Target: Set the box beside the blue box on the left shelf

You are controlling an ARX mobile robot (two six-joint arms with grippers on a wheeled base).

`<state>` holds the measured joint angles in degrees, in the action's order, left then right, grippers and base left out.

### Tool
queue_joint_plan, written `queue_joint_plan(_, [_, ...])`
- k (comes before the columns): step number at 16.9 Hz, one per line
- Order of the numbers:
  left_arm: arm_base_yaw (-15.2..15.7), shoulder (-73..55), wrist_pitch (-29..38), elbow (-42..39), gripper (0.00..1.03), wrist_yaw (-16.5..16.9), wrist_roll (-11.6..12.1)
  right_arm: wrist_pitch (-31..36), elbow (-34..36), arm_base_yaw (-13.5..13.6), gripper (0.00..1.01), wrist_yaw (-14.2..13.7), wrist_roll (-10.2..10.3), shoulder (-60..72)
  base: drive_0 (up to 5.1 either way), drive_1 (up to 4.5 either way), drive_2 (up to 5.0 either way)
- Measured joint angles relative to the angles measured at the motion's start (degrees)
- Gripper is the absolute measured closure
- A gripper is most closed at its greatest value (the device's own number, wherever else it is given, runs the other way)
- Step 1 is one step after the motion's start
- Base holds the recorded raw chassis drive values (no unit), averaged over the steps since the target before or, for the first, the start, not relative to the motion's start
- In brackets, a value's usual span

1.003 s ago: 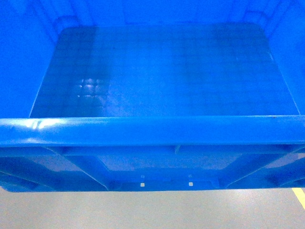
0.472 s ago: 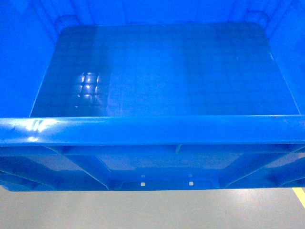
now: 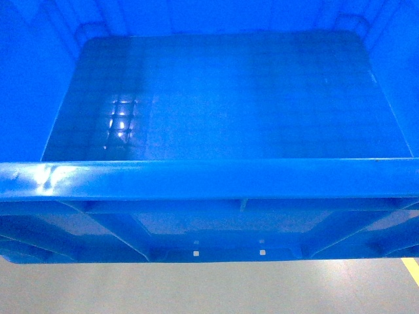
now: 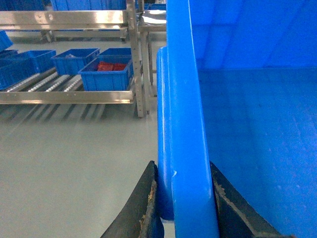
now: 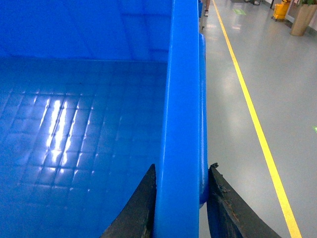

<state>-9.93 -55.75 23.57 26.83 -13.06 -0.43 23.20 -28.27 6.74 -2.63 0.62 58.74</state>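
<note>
The box (image 3: 209, 98), a large bright-blue crate, fills the head view with its near rim (image 3: 209, 180) across the middle, held above the grey floor. My left gripper (image 4: 182, 166) is shut on the box's left rim (image 4: 181, 99), one finger outside and one inside. My right gripper (image 5: 182, 167) is shut on the right rim (image 5: 183, 74) the same way. The left shelf (image 4: 49, 83), a roller rack, lies far off in the left wrist view and carries several blue boxes; the nearest (image 4: 105, 74) holds red parts.
A metal upright (image 4: 143, 59) of the rack frame stands between the held crate and the roller tracks. A yellow floor line (image 5: 257, 124) runs along the right side, also seen as a yellow stripe (image 3: 411, 269) in the head view. Grey floor (image 4: 64, 168) lies before the rack.
The glare patch on the crate's floor has shifted slightly. The crate keeps the same place in the head view and both grips look unchanged.
</note>
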Motion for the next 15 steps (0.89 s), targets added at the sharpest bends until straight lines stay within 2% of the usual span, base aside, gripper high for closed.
queue_joint_plan(15, [0.00,-0.02,0.02,0.00,0.83,0.00,0.04,-0.07,0.00,0.00,0.80,-0.02,-0.02,0.02,0.0,4.09,-4.2])
